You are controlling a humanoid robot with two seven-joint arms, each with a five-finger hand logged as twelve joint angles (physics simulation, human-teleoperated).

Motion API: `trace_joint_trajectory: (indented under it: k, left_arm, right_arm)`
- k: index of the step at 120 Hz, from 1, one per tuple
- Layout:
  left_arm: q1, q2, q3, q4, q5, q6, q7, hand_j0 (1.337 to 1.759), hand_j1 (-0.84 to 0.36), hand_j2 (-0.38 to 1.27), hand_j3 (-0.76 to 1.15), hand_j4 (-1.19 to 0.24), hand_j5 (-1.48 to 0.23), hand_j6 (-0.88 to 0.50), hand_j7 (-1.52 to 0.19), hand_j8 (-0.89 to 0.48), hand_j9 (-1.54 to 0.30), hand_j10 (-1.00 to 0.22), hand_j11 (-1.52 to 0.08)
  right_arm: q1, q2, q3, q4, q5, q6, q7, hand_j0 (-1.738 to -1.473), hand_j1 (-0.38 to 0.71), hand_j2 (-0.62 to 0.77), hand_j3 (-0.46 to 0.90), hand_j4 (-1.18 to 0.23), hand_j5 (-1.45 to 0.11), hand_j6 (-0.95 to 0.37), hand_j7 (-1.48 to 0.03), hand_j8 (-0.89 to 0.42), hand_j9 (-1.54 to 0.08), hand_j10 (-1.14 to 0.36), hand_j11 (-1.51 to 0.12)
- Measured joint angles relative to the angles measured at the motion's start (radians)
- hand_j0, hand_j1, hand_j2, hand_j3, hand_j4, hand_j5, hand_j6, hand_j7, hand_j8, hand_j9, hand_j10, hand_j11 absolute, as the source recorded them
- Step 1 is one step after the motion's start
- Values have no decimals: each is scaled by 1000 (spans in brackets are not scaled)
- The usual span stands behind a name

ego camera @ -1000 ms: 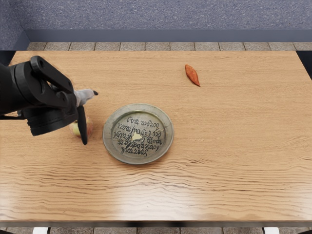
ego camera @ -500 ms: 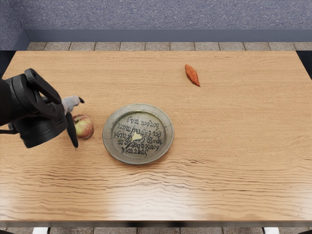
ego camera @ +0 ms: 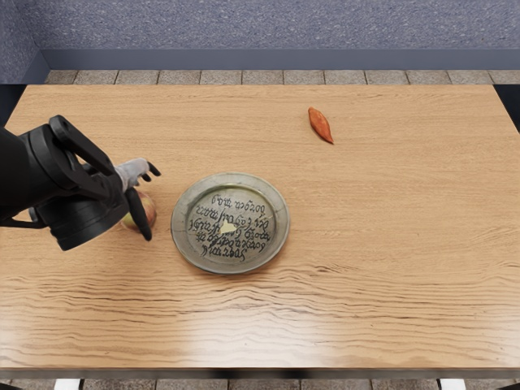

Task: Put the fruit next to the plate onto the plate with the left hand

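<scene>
Grasp step. Left robot hand (ego camera: 136,193) straddles apple (ego camera: 149,203) on bench (ego camera: 390,244). Hand spread, apparently not yet clenched; apple half hidden. Plate (ego camera: 230,222) lies just beyond hand's fingertip side. Next: clench, lift, carry apple over rim.

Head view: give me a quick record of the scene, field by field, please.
plate: on the table, left of centre, no fruit on it
apple: just left of the plate, mostly hidden
left hand: over the apple; grasp unclear
orange elongated item: far side of the table, well apart from the plate
right hand: not in view
task: apple not yet on the plate
</scene>
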Motion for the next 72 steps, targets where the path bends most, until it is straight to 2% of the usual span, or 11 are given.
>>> trace_joint_trajectory:
  k: [9,18,72]
  left_arm:
    - [2,0,5,1,-8,1,-2,1658,104,41,0,-204,-266,-205,-266,-204,-266,-204,-266]
    - [46,0,10,7,-13,19,-3,1658,93,43,0,-214,-277,-214,-277,-214,-277,-213,-277]
    - [63,0,8,15,-18,54,-4,1658,-5,59,0,-295,-383,-295,-383,-295,-383,-295,-383]
  right_arm:
    - [0,0,0,0,0,0,0,-1658,-335,-2,0,-12,-15,-12,-15,-12,-15,-12,-15]
    - [0,0,0,0,0,0,0,-1658,-335,-2,0,-12,-15,-12,-15,-12,-15,-12,-15]
    - [0,0,0,0,0,0,0,-1658,-335,-2,0,-12,-15,-12,-15,-12,-15,-12,-15]
